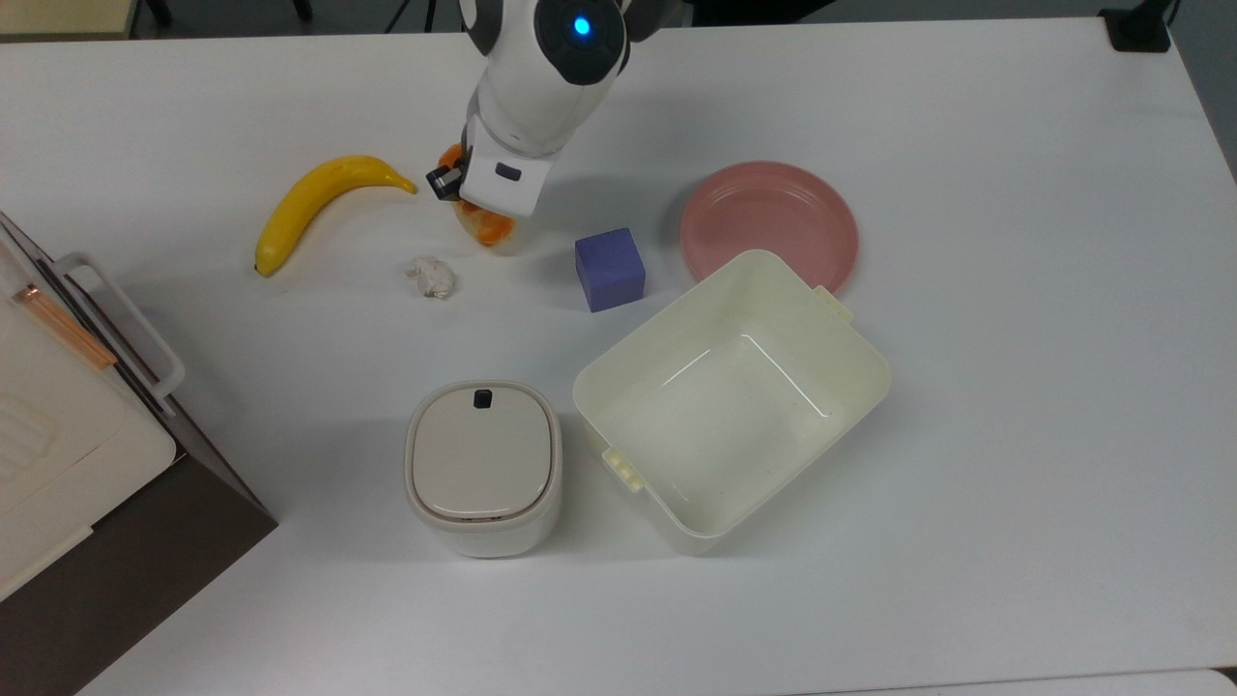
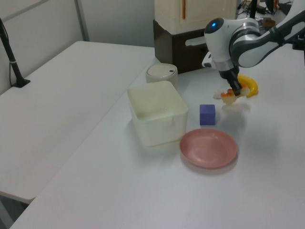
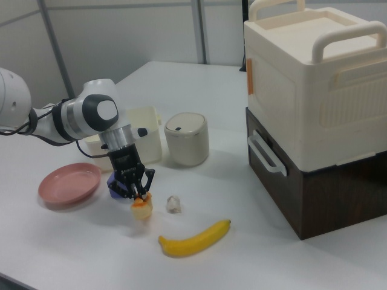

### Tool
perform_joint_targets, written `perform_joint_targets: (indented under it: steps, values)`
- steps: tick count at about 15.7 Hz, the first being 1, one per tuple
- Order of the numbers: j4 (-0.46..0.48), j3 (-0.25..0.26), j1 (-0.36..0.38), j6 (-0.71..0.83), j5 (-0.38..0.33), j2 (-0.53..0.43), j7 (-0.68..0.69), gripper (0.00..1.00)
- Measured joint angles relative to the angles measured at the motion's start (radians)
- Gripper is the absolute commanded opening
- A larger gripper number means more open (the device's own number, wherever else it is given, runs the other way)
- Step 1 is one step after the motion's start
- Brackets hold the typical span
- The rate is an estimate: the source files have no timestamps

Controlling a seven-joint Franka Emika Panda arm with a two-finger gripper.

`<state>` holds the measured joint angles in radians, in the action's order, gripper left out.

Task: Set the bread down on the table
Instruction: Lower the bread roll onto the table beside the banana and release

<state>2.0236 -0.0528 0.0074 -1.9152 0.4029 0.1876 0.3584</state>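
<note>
The bread (image 3: 141, 208) hangs pinched in the gripper (image 3: 139, 194), at or just above the table (image 1: 966, 483), between the paper wad (image 1: 431, 276) and the purple cube (image 1: 610, 269). Placing step: settle, then release.

Pale grey panel wall (image 3: 121, 36) at the far side in the right view, divided by a metal upright (image 3: 199, 30). Second white table (image 2: 62, 105) at the left view's left, just beside the table (image 1: 1015, 435). Black clamp pole (image 2: 10, 52) mounted at its far left edge. Cream cabinet (image 3: 314, 78) with top handles at the right view's right, stacked on a dark brown base (image 3: 320, 193). Dark floor (image 1: 242, 14) past the far edge in the top view. Even, diffuse lighting; soft shadows.
</note>
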Motion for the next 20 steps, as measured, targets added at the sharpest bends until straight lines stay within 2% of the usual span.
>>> perform_joint_targets:
  steps: [1,3,4,16,20]
  values:
    - [0.0,0.0,0.003,0.0,0.0,0.002,-0.003,0.42]
    - [0.0,0.0,0.004,0.0,0.0,0.003,-0.003,0.88]
    - [0.0,0.0,0.004,0.0,0.0,0.003,-0.003,1.0]
    - [-0.012,0.0,0.004,0.008,0.0,-0.003,0.057,1.0]
    - [-0.102,0.001,-0.005,0.058,-0.025,-0.024,0.061,1.0]
